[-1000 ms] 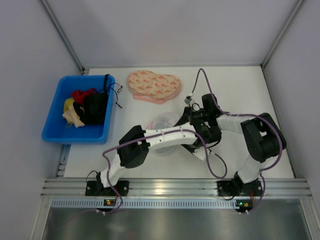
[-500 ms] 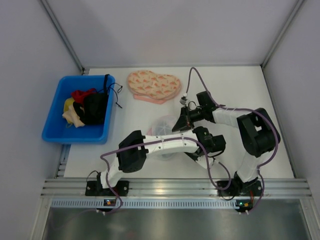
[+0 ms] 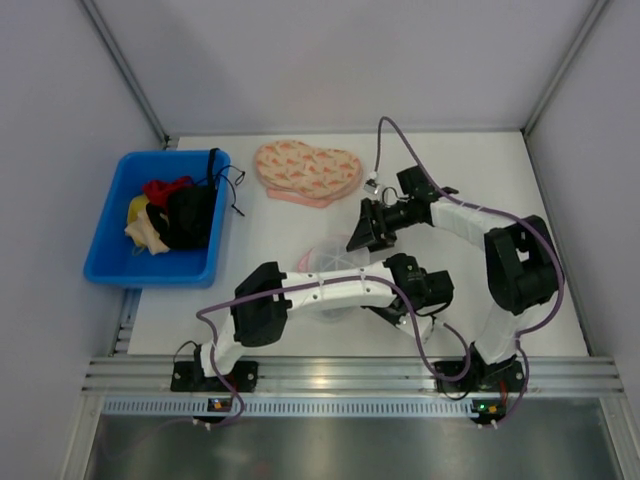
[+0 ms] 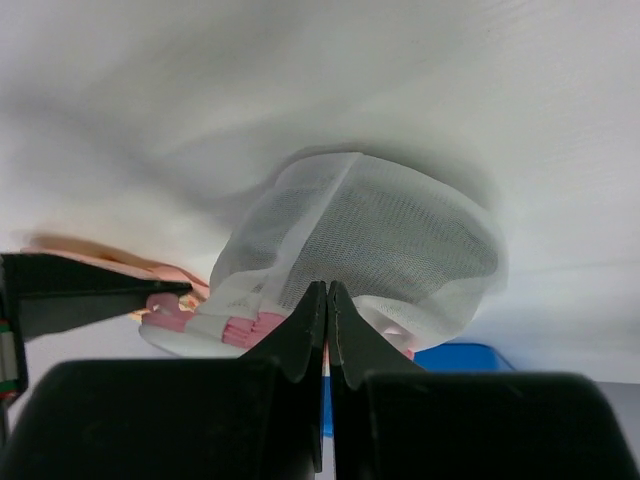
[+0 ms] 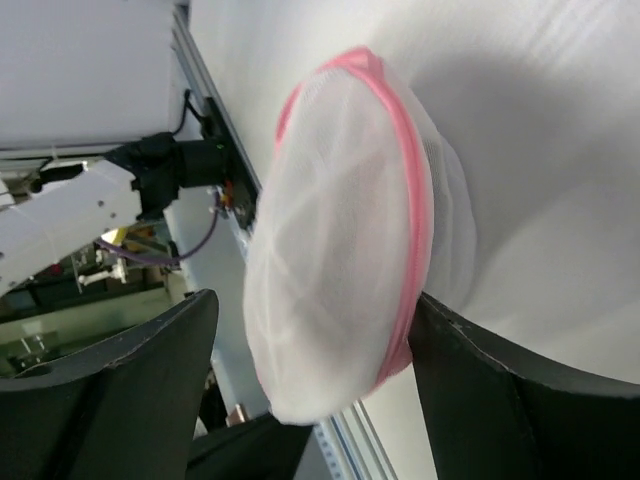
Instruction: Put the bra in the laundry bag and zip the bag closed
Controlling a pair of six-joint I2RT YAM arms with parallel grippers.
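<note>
Left tool [image 4: 326,290] closed, tips pinched on a fold of the laundry bag [image 4: 380,235] by its pink zip rim, propping it up on edge off the surface [image 3: 480,170]. Right tool [image 5: 312,300] open wide. Its jaws sit either side of the bag in the wrist view without touching it; from above it's just far-right of the bag. Bag is mid-surface, partly under the left arm. Mesh looks empty, no patterned cloth showing through. Can't tell if the zip is open or shut.

Bra [image 3: 188,215] is the peach patterned piece lying far-centre, apart from the bag. Other garments lie in the blue bin at the left, not involved.

Step, as I judge it: readying the bag mouth; bra not picked up yet. Next move: right tool takes the rim or zip pull opposite the left pinch and spreads the mouth, then an arm reaches to far-centre for the patterned piece only. Risk: thin mesh slipping out of the pinch.
</note>
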